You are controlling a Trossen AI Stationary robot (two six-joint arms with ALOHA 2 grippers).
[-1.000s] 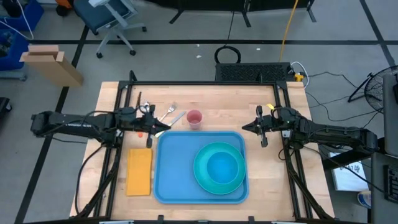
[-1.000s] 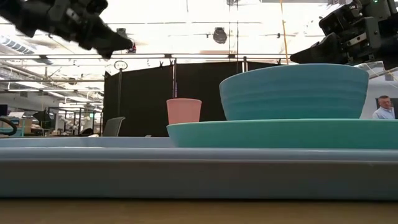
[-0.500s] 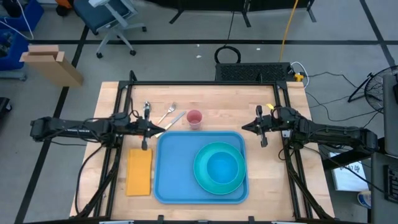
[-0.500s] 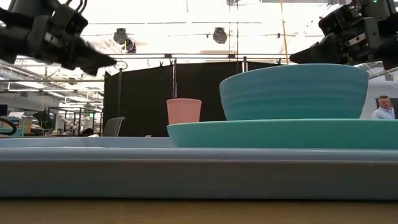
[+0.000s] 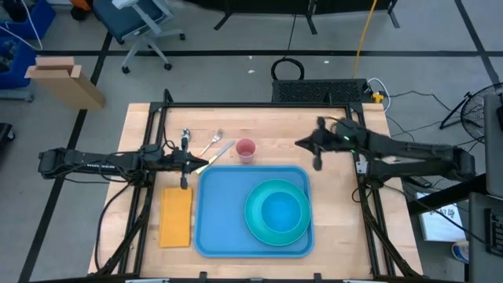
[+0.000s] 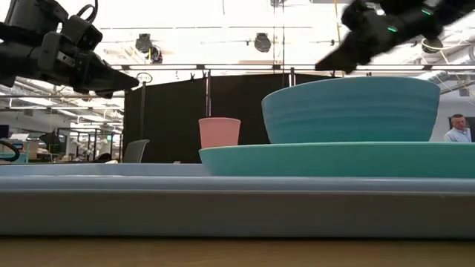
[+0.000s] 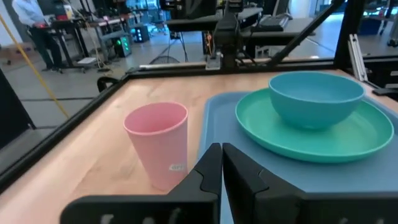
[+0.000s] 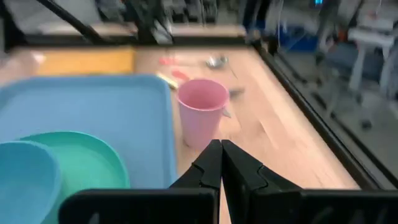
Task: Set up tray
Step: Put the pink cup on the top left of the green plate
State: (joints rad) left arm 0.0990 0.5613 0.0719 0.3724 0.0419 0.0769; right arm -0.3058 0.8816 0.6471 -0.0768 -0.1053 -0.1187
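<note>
The light-blue tray [image 5: 228, 212] lies on the wooden table and carries a teal plate [image 5: 255, 224] with a teal bowl [image 5: 281, 212] in it. A pink cup [image 5: 246, 149] stands upright on the table just beyond the tray's far rim. My left gripper [image 5: 203, 163] hovers shut and empty at the tray's far left corner, with the cup [image 7: 158, 146] ahead of it. My right gripper [image 5: 298, 144] hovers shut and empty to the right of the cup [image 8: 202, 112], pointing at it. A yellow-orange napkin [image 5: 176, 216] lies flat to the left of the tray.
A spoon [image 5: 185, 138], a fork [image 5: 212, 141] and a knife [image 5: 225, 148] lie on the table left of the cup, near the far edge. A black frame [image 5: 259, 106] borders the table. Bare wood shows to the right of the tray [image 5: 334, 204].
My left gripper sank a little and drew back toward the table's left edge, then held still. My right gripper travelled toward the table's left and far edge, closing in on the pink cup. Both stayed shut. Nothing on the table moved.
</note>
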